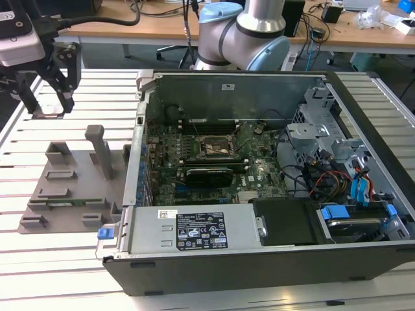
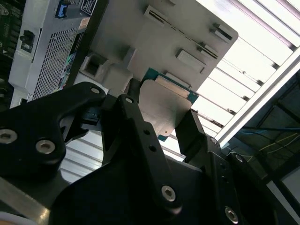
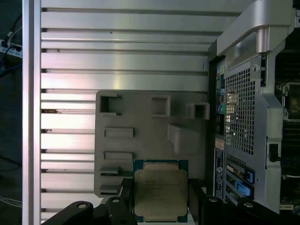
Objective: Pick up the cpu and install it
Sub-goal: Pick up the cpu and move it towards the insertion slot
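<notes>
The cpu (image 3: 161,189), a small flat square chip with a silvery top and a teal edge, sits between my gripper's (image 3: 161,199) two black fingers, which are shut on its sides. In the second wrist view the cpu (image 2: 165,105) hangs over the grey fixture plate (image 2: 154,42), clamped by the gripper (image 2: 161,117). In the exterior view my gripper (image 1: 48,105) hovers above the slatted table at the far left, well away from the open computer case. The dark metal-framed socket (image 1: 217,146) lies in the middle of the motherboard (image 1: 259,172).
A grey fixture plate (image 1: 71,184) with upright posts and slots lies on the table beside the case's (image 1: 272,265) left wall. A long black card (image 1: 209,175) sits just in front of the socket. Drive bays and cables (image 1: 343,175) fill the case's right side. The arm's base (image 1: 243,32) stands behind.
</notes>
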Controlling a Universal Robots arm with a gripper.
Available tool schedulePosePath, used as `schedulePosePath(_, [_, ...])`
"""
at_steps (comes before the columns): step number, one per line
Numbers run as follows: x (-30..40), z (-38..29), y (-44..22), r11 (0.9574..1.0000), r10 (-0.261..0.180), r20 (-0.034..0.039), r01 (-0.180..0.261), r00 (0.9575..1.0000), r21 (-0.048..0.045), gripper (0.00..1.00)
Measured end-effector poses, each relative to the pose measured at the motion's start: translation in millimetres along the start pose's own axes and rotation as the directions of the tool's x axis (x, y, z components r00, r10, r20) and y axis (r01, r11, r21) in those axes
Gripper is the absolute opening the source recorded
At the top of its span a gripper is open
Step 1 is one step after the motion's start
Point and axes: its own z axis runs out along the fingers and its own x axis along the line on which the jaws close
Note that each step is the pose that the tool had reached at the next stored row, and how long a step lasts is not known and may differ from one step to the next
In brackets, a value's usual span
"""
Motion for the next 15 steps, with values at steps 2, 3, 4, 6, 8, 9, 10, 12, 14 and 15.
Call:
schedulePosePath(2, [-3.8, 0.0, 0.0, 1.0000, 0.000, 0.0000, 0.000, 1.0000, 0.0000, 0.55])
schedulePosePath(3, [-5.8, 0.1, -0.1, 1.0000, 0.000, 0.0000, 0.000, 1.0000, 0.0001, 0.55])
schedulePosePath(4, [-8.3, 0.1, -0.1, 1.0000, 0.000, 0.0000, 0.000, 1.0000, 0.0000, 0.55])
schedulePosePath(6, [-15.1, 0.1, -0.2, 1.0000, 0.000, -0.0001, 0.000, 1.0000, 0.0001, 0.55])
schedulePosePath(8, [-23.8, 0.4, -0.2, 1.0000, 0.000, -0.0001, 0.000, 1.0000, -0.0001, 0.55])
schedulePosePath(9, [-27.0, 0.4, -0.3, 1.0000, 0.000, -0.0003, 0.000, 1.0000, 0.0000, 0.55])
schedulePosePath(10, [-29.3, 0.4, -0.3, 1.0000, 0.000, -0.0003, 0.000, 1.0000, 0.0000, 0.55])
schedulePosePath(12, [-34.3, 0.4, -0.4, 1.0000, 0.000, -0.0005, 0.000, 1.0000, 0.0000, 0.55])
schedulePosePath(14, [-38.2, 0.5, -0.4, 1.0000, 0.000, -0.0006, 0.000, 1.0000, 0.0000, 0.55])
schedulePosePath(15, [-40.4, 0.5, -0.5, 1.0000, 0.000, -0.0007, 0.000, 1.0000, 0.0000, 0.55])
